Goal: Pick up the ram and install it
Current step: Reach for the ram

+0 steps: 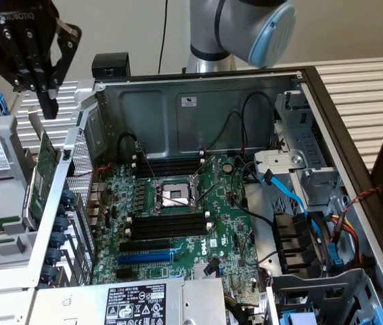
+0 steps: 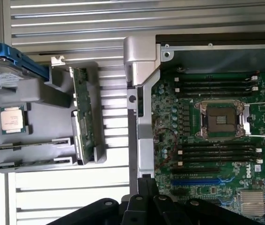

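The gripper (image 1: 48, 103), pressed together and empty, hangs over the card (image 1: 42, 176) beside the case (image 1: 198, 101). The ram (image 2: 34, 146) stands on edge in the holder (image 2: 43, 119) on the tabletop (image 2: 76, 187), near a second stick (image 2: 34, 164). Descending shut, the gripper would likely strike the card or shove the ram rather than straddle it.

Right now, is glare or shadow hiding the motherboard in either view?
Exterior view: the motherboard is evenly lit, without glare; the case wall behind it has a soft sheen. Wrist view: the slatted table is bright, the motherboard evenly lit too.
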Robot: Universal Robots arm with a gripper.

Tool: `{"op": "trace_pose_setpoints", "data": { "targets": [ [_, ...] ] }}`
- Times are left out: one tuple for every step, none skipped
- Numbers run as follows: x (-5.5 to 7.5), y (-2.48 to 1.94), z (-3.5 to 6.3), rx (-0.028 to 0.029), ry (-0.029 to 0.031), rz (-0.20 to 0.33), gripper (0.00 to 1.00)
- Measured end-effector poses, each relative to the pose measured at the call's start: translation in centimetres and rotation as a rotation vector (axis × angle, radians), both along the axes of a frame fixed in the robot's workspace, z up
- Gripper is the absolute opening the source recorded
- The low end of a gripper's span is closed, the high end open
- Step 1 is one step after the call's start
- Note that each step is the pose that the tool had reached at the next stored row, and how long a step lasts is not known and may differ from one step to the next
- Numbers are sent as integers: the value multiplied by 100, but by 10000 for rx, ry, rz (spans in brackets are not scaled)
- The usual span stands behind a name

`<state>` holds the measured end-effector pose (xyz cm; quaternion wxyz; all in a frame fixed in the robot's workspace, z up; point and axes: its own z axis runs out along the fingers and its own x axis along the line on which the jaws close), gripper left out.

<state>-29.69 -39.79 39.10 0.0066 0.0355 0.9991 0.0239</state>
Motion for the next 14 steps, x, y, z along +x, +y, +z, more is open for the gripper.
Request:
{"op": "trace_pose_setpoints", "data": {
  "targets": [
    [-45,1,-1,0,0,1,10],
    [-90,1,-2,0,0,0,10],
    [-135,3,-2,1,0,0,10],
    [-181,4,-2,0,1,-1,10],
    [-225,6,-3,0,2,0,10],
    [-273,7,-3,1,7,0,10],
    [-317,9,-4,1,16,1,10],
    [-362,11,-4,0,32,0,10],
    [-407,14,-4,0,51,0,10],
    [-449,18,-5,1,73,-1,10],
    [-490,22,-6,0,108,0,10],
    [-530,26,-8,1,139,0,10],
    [-573,29,-10,1,169,1,10],
    [-618,31,-13,0,183,0,10]
  ]
}}
